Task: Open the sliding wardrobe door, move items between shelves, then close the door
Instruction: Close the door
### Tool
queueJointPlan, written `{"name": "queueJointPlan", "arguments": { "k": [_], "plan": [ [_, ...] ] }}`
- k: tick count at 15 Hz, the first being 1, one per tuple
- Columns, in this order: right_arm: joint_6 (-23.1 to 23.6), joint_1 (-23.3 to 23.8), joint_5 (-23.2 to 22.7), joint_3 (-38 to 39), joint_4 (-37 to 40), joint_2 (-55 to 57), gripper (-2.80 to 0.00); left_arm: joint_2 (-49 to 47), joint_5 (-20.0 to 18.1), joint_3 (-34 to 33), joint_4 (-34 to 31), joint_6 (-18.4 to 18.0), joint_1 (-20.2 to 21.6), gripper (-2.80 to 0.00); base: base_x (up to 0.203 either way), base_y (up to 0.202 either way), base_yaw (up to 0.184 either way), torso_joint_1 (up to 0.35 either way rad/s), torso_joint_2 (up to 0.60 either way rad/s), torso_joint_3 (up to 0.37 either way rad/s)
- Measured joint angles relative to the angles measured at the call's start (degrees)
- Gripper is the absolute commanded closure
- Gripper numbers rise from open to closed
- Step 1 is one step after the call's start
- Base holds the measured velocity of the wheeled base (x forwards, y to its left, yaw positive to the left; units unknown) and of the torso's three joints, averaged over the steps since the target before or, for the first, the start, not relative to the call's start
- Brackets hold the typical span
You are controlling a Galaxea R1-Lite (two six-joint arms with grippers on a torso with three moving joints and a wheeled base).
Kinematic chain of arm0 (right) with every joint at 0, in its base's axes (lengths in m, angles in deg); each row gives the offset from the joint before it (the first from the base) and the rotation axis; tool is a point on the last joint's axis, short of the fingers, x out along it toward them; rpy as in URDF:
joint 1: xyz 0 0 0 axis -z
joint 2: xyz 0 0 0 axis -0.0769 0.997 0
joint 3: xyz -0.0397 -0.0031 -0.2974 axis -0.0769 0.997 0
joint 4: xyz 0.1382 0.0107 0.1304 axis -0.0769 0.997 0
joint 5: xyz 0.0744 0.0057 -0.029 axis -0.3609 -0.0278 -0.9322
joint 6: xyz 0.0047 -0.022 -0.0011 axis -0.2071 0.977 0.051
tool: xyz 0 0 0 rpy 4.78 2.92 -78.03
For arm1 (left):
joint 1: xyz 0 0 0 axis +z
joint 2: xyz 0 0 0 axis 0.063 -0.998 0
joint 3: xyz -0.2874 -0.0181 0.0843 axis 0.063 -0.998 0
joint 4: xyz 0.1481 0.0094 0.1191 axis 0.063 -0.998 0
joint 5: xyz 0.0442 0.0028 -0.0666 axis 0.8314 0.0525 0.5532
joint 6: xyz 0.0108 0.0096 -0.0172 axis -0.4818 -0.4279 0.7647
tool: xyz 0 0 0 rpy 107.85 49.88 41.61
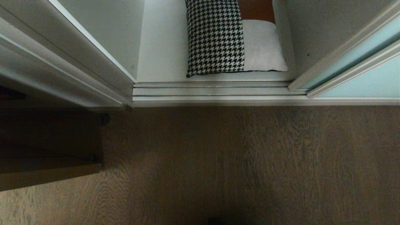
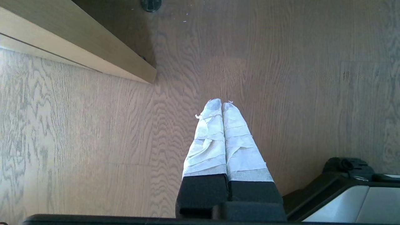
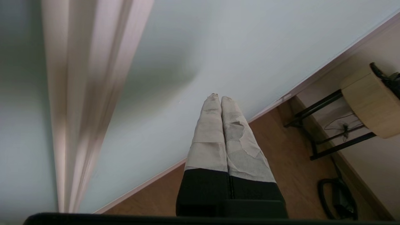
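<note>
The wardrobe stands open in the head view. The sliding wardrobe door (image 1: 368,82), pale aqua glass in a silver-white frame, is pushed to the right. A square cushion (image 1: 218,40) with houndstooth, rust-brown and light-grey patches lies flat on the bottom white shelf (image 1: 162,53). Neither arm shows in the head view. My right gripper (image 3: 217,97) is shut and empty, its taped tips close to the door's glass (image 3: 234,47) beside the frame strip (image 3: 87,93); whether they touch I cannot tell. My left gripper (image 2: 222,103) hangs shut and empty over the wooden floor.
A ridged silver-white floor track (image 1: 212,90) runs along the wardrobe's front. A white-grey side wall panel (image 1: 103,37) bounds the opening on the left. Low wooden furniture (image 1: 47,172) stands at the left. A round wooden side table (image 3: 368,103) and a black cable (image 3: 337,197) are beyond the door.
</note>
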Motion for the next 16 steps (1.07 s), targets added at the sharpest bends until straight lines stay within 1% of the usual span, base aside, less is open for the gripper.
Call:
{"name": "queueJointPlan", "arguments": {
  "k": [4, 7, 9, 14, 16],
  "plan": [
    [0.0, -0.1, -3.1, 0.4, -0.1, 0.0, 0.00, 0.0, 0.0, 0.0, 0.0, 0.0, 0.0, 0.00, 0.000, 0.000, 0.000, 0.000, 0.00, 0.000],
    [-0.1, -0.4, -6.4, 0.8, 0.4, -0.9, 0.00, 0.0, 0.0, 0.0, 0.0, 0.0, 0.0, 0.00, 0.000, 0.000, 0.000, 0.000, 0.00, 0.000],
    [0.2, -1.7, -7.7, 1.4, 0.6, -2.0, 0.00, 0.0, 0.0, 0.0, 0.0, 0.0, 0.0, 0.00, 0.000, 0.000, 0.000, 0.000, 0.00, 0.000],
    [0.8, -6.8, -7.7, 3.0, 1.0, -5.2, 0.00, 0.0, 0.0, 0.0, 0.0, 0.0, 0.0, 0.00, 0.000, 0.000, 0.000, 0.000, 0.00, 0.000],
    [0.9, -7.8, -7.7, 3.4, 1.2, -6.1, 0.00, 0.0, 0.0, 0.0, 0.0, 0.0, 0.0, 0.00, 0.000, 0.000, 0.000, 0.000, 0.00, 0.000]
  ]
}}
